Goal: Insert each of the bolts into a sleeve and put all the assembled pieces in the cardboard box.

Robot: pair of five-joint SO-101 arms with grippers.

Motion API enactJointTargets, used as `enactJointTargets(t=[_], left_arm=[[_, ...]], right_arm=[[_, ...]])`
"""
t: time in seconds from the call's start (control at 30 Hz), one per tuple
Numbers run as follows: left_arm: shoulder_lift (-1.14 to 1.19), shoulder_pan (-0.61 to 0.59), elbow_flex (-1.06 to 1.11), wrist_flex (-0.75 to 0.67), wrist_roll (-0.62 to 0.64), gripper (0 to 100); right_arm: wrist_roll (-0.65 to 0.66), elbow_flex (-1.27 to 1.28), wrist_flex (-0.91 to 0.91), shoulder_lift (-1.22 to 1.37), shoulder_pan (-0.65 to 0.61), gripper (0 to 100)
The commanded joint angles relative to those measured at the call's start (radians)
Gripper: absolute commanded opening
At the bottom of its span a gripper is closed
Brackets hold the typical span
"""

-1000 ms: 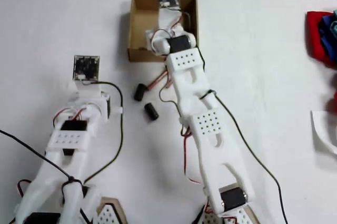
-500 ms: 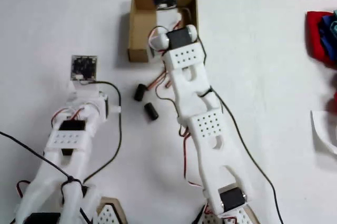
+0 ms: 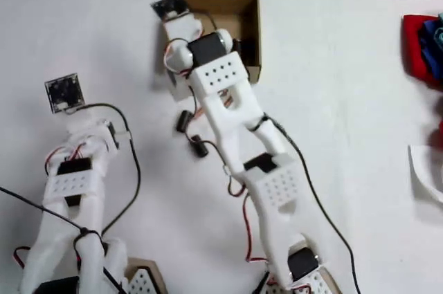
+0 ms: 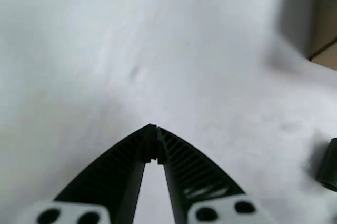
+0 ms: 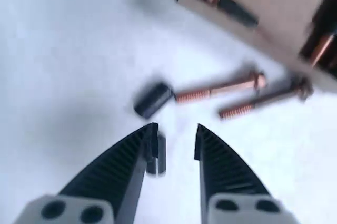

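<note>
Beside the cardboard box [image 3: 239,21], storekeeper: what lies loose?

Item 1, checker: first bolt [image 5: 218,88] and second bolt [image 5: 263,100], side by side on the worktop [image 3: 346,100]. Item 2: far sleeve [image 5: 152,100] at the first bolt's threaded tip, and near sleeve [image 5: 156,156] just beside one finger.

Boxed stock?

Copper-and-black pieces [image 5: 226,7], apparently assembled. They are blurred, so I cannot tell how many.

Tooling?

Right gripper [image 5: 174,139]: fingers parted, holding nothing, above the loose parts. Left gripper [image 4: 152,147]: fingers closed tip to tip on nothing, over bare worktop, apart from the box.

Step in hand?

Judged: fetching the next bolt-and-sleeve pair, with two pairs outstanding. The next move calls for the right fingers to drop around the near sleeve and close. The left fingers must open and take a bolt for insertion.
</note>
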Motion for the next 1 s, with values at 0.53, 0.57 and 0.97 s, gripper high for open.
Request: enactJointTargets(t=[0.53,0.57,0.97], left_arm=[[-0.003,-0.037,-0.047,-0.015,0.009,17],[-0.003,-0.037,-0.047,-0.015,0.009,17],[-0.003,-0.032,-0.047,-0.017,0.009,17]], right_arm=[[0.152,0.566,-0.177,-0.074,-0.145,29.1],[0.15,0.566,-0.186,-0.056,-0.147,29.1],[0.028,0.508,-0.191,0.073,-0.036,21.1]])
